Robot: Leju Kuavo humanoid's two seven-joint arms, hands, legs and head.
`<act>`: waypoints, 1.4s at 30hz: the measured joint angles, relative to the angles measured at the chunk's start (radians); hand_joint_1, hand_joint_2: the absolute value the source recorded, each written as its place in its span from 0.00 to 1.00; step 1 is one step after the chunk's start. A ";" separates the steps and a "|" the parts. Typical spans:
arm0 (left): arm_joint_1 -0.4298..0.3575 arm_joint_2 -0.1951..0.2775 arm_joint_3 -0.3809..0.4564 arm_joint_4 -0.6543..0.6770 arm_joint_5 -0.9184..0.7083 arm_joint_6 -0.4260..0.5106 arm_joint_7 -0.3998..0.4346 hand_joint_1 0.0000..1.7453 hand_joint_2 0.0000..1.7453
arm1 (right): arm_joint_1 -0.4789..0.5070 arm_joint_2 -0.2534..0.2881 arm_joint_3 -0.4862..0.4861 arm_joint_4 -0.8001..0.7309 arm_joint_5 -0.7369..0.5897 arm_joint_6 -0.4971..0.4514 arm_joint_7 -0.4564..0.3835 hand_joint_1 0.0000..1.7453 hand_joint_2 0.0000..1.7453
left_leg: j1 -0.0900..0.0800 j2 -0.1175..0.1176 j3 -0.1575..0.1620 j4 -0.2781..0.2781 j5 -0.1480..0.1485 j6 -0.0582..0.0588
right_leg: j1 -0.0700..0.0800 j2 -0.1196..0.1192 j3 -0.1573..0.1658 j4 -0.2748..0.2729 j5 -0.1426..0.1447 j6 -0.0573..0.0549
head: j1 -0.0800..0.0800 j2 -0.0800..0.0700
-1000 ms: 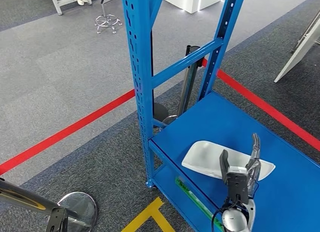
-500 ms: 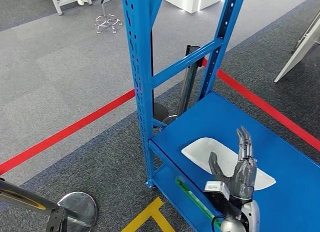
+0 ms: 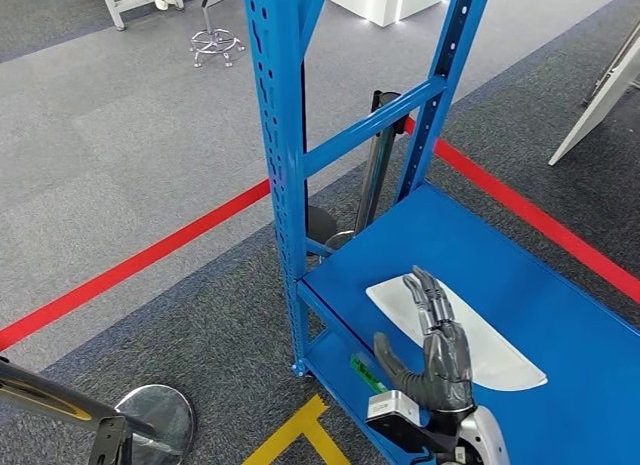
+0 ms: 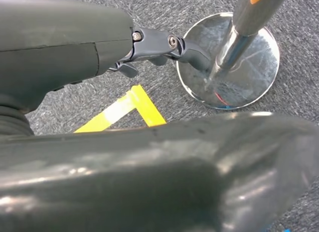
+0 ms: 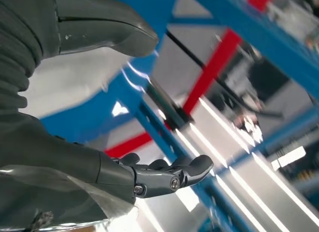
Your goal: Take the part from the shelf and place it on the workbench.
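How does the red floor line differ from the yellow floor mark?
The red line is long and turns a corner, crossing the carpet and passing behind the blue shelf; the yellow mark is short and bent into a corner in front of the shelf. The red line reaches the picture's left edge; the yellow mark is cut off at the bottom. Both lie flat on grey carpet.

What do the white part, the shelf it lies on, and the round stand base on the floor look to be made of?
Part: probably moulded plastic or painted sheet, going by its smooth, matte white, curved surface; which one is unclear.
Shelf: likely painted steel, given the glossy blue coat and the slots punched in the uprights.
Stand base: polished or chromed metal, since it mirrors its surroundings.
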State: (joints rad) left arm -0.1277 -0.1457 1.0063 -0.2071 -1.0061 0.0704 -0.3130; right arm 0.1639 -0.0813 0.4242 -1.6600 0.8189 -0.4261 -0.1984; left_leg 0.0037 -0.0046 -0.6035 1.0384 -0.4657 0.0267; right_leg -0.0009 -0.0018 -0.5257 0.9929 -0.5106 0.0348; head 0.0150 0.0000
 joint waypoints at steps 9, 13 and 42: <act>0.008 0.003 0.001 0.000 0.010 -0.001 -0.003 0.00 0.00 | 0.042 -0.092 0.062 0.000 0.081 0.025 0.229 0.00 1.00 | 0.000 0.000 0.000 0.000 -0.002 -0.001 | 0.000 0.000 0.003 0.000 -0.001 0.000 | 0.000 0.000; 0.013 0.003 0.002 0.000 0.010 -0.001 -0.003 0.00 0.00 | 0.051 -0.095 0.063 0.005 0.197 -0.027 0.339 0.00 1.00 | 0.000 0.000 0.000 0.000 -0.002 -0.001 | 0.000 0.000 0.003 0.000 -0.001 0.000 | 0.000 0.000; 0.017 0.002 0.002 0.000 -0.009 -0.007 0.009 0.00 0.00 | 0.052 -0.057 -0.031 0.083 0.732 -0.107 0.577 0.00 1.00 | 0.000 0.000 0.000 0.000 -0.002 -0.001 | 0.000 0.000 0.001 0.000 -0.002 0.000 | 0.000 0.000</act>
State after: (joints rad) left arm -0.1110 -0.1432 1.0086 -0.2068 -1.0156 0.0638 -0.3040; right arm 0.2163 -0.1380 0.3933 -1.5768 1.5506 -0.5334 0.3785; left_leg 0.0039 -0.0046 -0.6033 1.0384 -0.4680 0.0254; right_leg -0.0008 -0.0017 -0.5247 0.9929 -0.5125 0.0350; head 0.0150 0.0000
